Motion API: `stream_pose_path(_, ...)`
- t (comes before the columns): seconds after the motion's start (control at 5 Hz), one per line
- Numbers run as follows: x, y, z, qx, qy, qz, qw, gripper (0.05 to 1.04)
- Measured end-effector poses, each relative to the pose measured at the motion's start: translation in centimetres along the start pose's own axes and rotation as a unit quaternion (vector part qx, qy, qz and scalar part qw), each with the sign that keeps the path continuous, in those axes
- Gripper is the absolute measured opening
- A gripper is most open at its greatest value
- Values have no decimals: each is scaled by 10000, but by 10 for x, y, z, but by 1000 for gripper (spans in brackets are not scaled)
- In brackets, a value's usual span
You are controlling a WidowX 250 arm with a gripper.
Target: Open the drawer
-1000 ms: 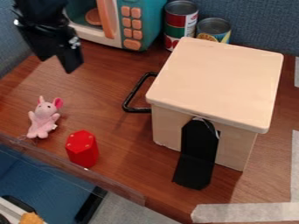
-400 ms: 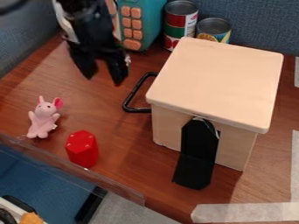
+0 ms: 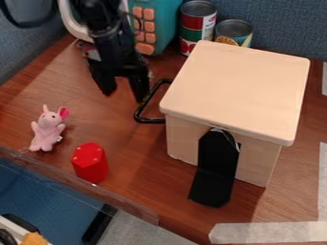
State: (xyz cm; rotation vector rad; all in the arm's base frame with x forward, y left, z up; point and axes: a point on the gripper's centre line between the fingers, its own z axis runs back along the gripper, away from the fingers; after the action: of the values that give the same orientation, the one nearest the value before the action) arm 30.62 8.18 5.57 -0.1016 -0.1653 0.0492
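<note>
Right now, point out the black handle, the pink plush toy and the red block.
Black handle [image 3: 149, 120]: camera view, its lower bar.
Pink plush toy [image 3: 47, 134]: camera view, its body.
Red block [image 3: 91, 165]: camera view, its side.

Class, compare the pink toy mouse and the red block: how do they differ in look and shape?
The pink toy mouse is pale pink; the red block is a strong, deep red.
The pink toy mouse has ears and small limbs; the red block has flat sides and straight edges.
Both are small and sit on the brown table, left of the wooden box in the view.
</note>
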Motion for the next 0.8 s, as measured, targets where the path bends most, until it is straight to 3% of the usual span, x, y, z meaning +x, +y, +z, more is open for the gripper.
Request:
stream_pose_path(0.4, 3, -5, -10, -537, -16, 371, 9979, 998)
stream_pose_path(0.6, 2, -5, -16, -570, 65, 399, 9976, 948)
stream_pose_path(0.8, 2, -5, -29, -490, 207, 346, 9980, 687)
